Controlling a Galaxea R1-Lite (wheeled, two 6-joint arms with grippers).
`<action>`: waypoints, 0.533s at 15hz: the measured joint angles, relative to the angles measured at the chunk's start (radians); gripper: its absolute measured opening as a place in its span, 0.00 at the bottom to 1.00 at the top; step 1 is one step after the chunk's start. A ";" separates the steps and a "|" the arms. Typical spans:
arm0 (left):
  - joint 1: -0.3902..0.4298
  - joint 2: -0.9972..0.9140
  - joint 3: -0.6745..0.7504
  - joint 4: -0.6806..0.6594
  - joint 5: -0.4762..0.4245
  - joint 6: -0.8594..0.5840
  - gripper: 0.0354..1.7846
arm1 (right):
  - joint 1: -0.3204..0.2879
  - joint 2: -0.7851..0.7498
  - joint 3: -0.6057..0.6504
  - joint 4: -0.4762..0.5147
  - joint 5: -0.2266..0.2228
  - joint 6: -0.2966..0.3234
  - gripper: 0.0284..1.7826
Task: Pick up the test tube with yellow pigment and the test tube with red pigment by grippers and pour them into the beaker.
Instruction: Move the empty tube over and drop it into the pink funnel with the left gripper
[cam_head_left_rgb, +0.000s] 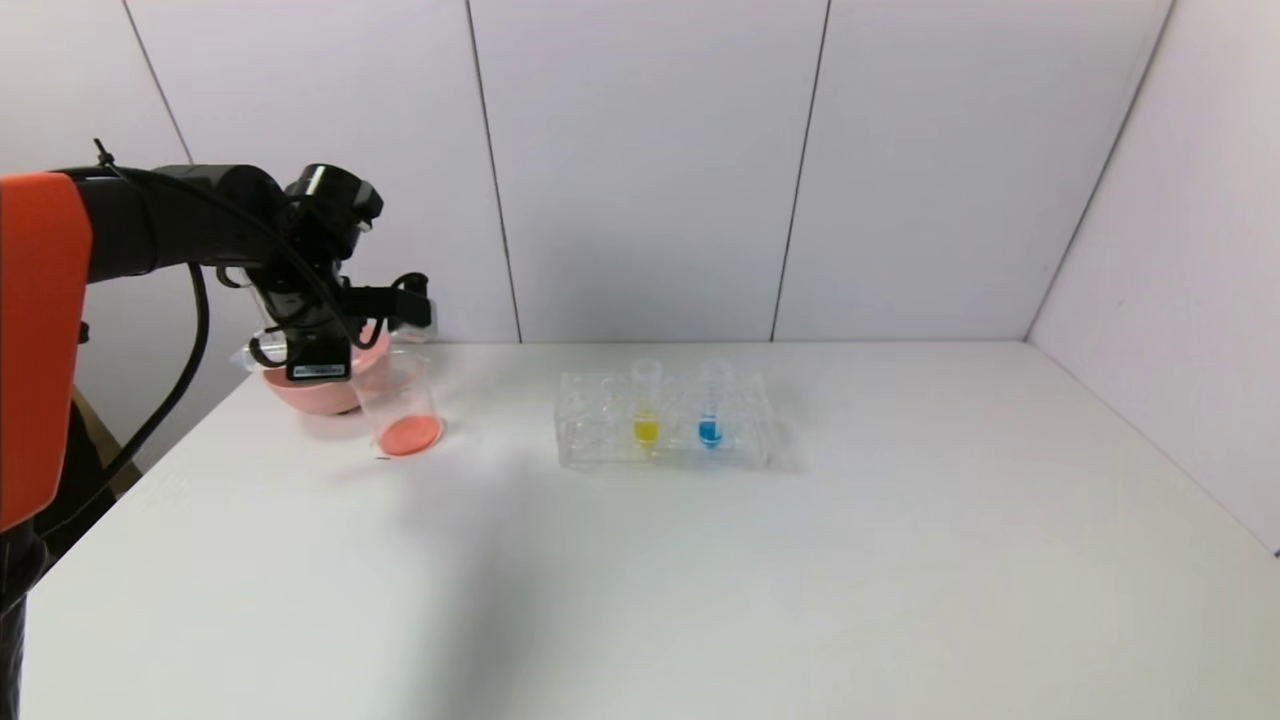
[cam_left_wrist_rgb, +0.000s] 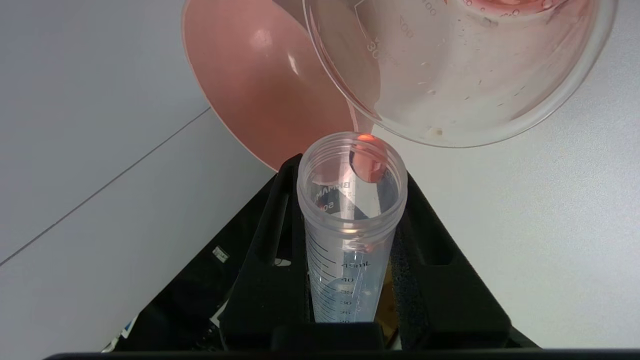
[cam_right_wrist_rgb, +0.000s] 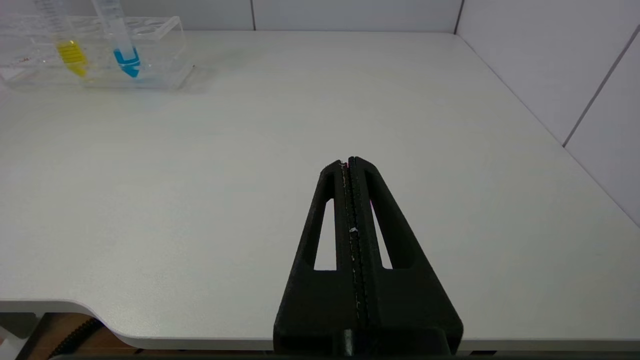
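At the left of the head frame, the left gripper (cam_left_wrist_rgb: 350, 235) is pinching the red tube (cam_left_wrist_rgb: 350, 210), tipping it toward the beaker (cam_head_left_rgb: 400, 405), whose rim sits just beyond the mouth. The left wrist view alone is showing only a last red drop at the lip. The yellow tube (cam_head_left_rgb: 646, 400) is standing upright in the rack (cam_head_left_rgb: 600, 430) mid-frame. The right gripper (cam_right_wrist_rgb: 352, 165), fingers pressed together, is hovering over the table near its front edge, apparently nearer to it.

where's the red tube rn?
Head view, far left: the red tube is clamped in the left gripper, tipped toward the beaker, beside the pink bowl.
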 joint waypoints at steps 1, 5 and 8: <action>0.003 -0.001 0.000 0.000 -0.001 0.000 0.25 | 0.000 0.000 0.000 0.000 0.000 0.000 0.05; 0.005 -0.007 0.001 0.001 -0.003 0.000 0.25 | 0.000 0.000 0.000 0.000 0.000 0.000 0.05; 0.005 -0.013 0.001 0.003 -0.004 -0.001 0.25 | 0.000 0.000 0.000 0.000 0.000 0.000 0.05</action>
